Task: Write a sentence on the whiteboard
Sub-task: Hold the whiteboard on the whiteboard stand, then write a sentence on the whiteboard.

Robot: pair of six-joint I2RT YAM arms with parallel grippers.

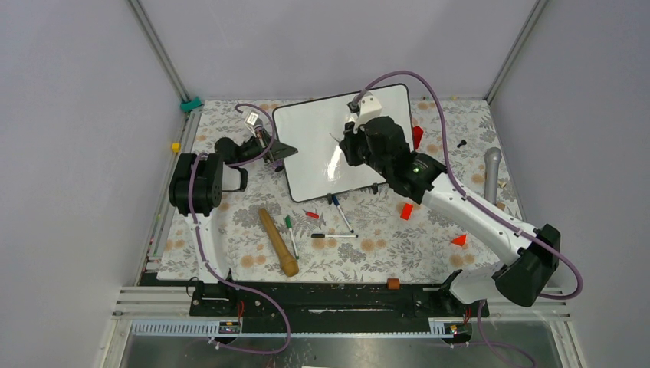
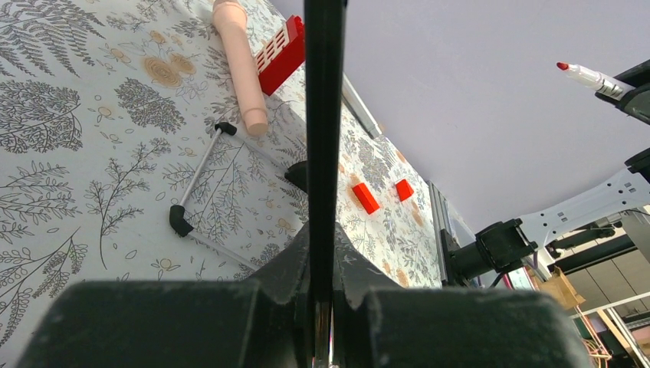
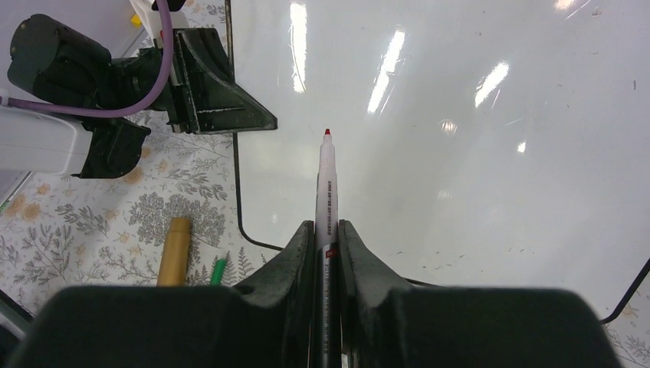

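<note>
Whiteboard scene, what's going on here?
The right tool grips a red marker, tip over the whiteboard; whether it touches is unclear. The left tool clamps its left edge. No writing shows on it yet. Spare pens lie on the table nearby.

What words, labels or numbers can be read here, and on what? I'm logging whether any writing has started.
Whiteboard: blank, no writing on it.
Red marker in the right fingers: dark print along the barrel, too small to read.
Loose markers near the board: too small to tell whether they carry print.
No other text shows in any view.
</note>
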